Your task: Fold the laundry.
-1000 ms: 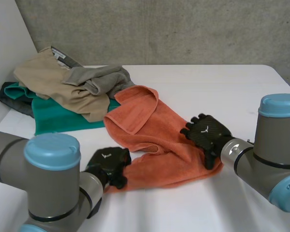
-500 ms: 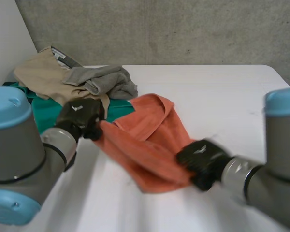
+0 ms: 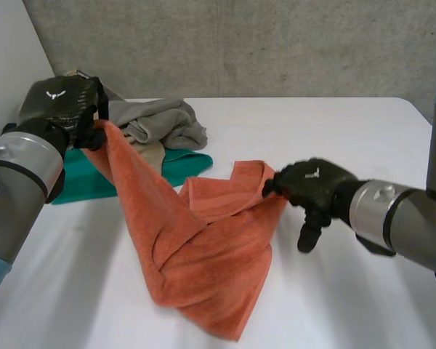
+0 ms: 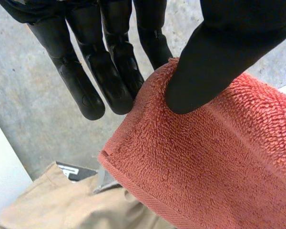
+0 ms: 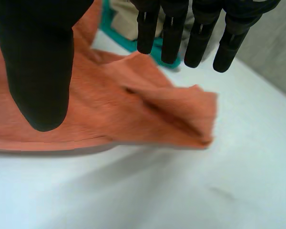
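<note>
White table (image 3: 334, 131) | left hand (image 3: 62, 102) pinches orange towel (image 3: 203, 247) | right hand (image 3: 309, 185) spread | tan garment (image 4: 43, 205) label (image 4: 77, 171) unreadable

You cannot tell whether the right hand (image 3: 314, 186) really grips the orange towel (image 3: 203, 254) at its edge, and the left hand (image 3: 62, 99) and that towel hide part of the laundry pile (image 3: 160, 120) at the table's (image 3: 334, 131) far-left corner.

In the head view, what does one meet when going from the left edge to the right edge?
left hand → orange towel → right hand
</note>
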Motion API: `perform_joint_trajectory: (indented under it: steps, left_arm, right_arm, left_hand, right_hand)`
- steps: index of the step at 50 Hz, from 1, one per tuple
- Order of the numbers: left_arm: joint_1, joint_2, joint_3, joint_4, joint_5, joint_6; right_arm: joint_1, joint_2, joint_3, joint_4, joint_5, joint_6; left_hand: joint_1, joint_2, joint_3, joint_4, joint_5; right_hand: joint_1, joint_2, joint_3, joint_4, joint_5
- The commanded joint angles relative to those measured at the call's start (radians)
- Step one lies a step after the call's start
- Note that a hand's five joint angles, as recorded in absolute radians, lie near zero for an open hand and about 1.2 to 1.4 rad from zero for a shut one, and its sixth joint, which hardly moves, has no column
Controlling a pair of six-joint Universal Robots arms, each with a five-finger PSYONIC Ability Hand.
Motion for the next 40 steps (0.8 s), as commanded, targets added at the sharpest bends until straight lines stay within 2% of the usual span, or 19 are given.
perform_joint_trajectory:
  steps: [1, 6, 13, 19, 20, 22, 23, 24, 28, 31, 34, 36, 39, 40]
  left_arm:
    - [-0.016, 0.071, -0.029, -0.001, -0.001, 0.009]
    - [-0.031, 0.097, -0.046, -0.001, -0.001, 0.009]
    - [-0.047, 0.119, -0.056, 0.001, -0.001, 0.009]
    - [-0.047, 0.116, -0.056, 0.001, -0.001, 0.009]
    - [-0.047, 0.116, -0.056, 0.001, -0.001, 0.009]
    - [-0.047, 0.116, -0.056, 0.001, -0.001, 0.009]
    - [-0.047, 0.116, -0.056, 0.001, -0.003, 0.009]
    - [-0.047, 0.116, -0.056, 0.001, -0.001, 0.009]
    - [-0.047, 0.117, -0.057, 0.002, -0.001, 0.012]
    - [-0.045, 0.117, -0.049, -0.001, -0.001, 0.012]
    - [-0.042, 0.117, -0.049, -0.002, -0.001, 0.017]
    - [-0.039, 0.117, -0.054, -0.007, -0.001, 0.029]
    - [-0.036, 0.114, -0.063, -0.025, 0.0, 0.086]
    - [-0.036, 0.114, -0.078, -0.036, 0.0, 0.124]
  right_arm:
    - [0.031, 0.175, -0.113, -0.288, 0.024, 0.069]
    - [0.122, 0.337, -0.202, -0.415, 0.057, 0.06]
    - [0.165, 0.494, -0.302, -0.42, 0.07, -0.026]
    - [0.168, 0.581, -0.36, -0.428, 0.134, -0.169]
    - [0.168, 0.592, -0.371, -0.429, 0.149, -0.187]
    - [0.168, 0.609, -0.391, -0.431, 0.186, -0.223]
    - [0.168, 0.609, -0.395, -0.431, 0.198, -0.233]
    - [0.168, 0.603, -0.397, -0.431, 0.214, -0.241]
    - [0.168, 0.482, -0.373, -0.457, 0.244, -0.2]
    - [0.142, 0.338, -0.319, -0.481, 0.248, -0.116]
    - [0.07, 0.185, -0.278, -0.462, 0.249, -0.063]
    - [0.004, 0.074, -0.254, -0.405, 0.246, -0.066]
    - [-0.067, -0.006, -0.25, -0.311, 0.246, -0.072]
    - [-0.12, -0.039, -0.25, -0.234, 0.243, -0.086]
  left_hand:
    - [0.237, 0.2, 0.206, 0.197, 0.244]
    - [0.237, 0.2, 0.206, 0.197, 0.244]
    - [0.237, 0.2, 0.206, 0.197, 0.244]
    - [0.237, 0.2, 0.206, 0.197, 0.244]
    - [0.237, 0.2, 0.206, 0.197, 0.244]
    - [0.237, 0.2, 0.206, 0.197, 0.244]
    - [0.237, 0.2, 0.206, 0.197, 0.244]
    - [0.237, 0.2, 0.206, 0.197, 0.244]
    - [0.237, 0.2, 0.206, 0.197, 0.244]
    - [0.237, 0.2, 0.206, 0.197, 0.244]
    - [0.237, 0.2, 0.206, 0.197, 0.244]
    - [0.237, 0.2, 0.206, 0.197, 0.244]
    - [0.237, 0.2, 0.206, 0.197, 0.244]
    - [0.237, 0.2, 0.206, 0.197, 0.244]
  right_hand:
    - [-0.002, 0.002, 0.011, 0.021, 0.041]
    - [0.007, 0.011, 0.019, 0.03, 0.05]
    - [0.054, 0.058, 0.066, 0.077, 0.097]
    - [0.174, 0.178, 0.187, 0.197, 0.217]
    - [0.209, 0.213, 0.222, 0.232, 0.252]
    - [0.464, 0.468, 0.476, 0.487, 0.507]
    - [0.671, 0.675, 0.684, 0.694, 0.714]
    - [0.993, 0.997, 1.005, 1.016, 1.036]
    - [1.001, 1.005, 1.014, 1.024, 1.044]
    - [1.001, 1.005, 1.014, 1.024, 1.044]
    - [1.001, 1.005, 1.014, 1.024, 1.044]
    - [1.001, 1.005, 1.014, 1.024, 1.044]
    - [1.001, 1.005, 1.014, 1.024, 1.044]
    - [1.001, 1.005, 1.014, 1.024, 1.044]
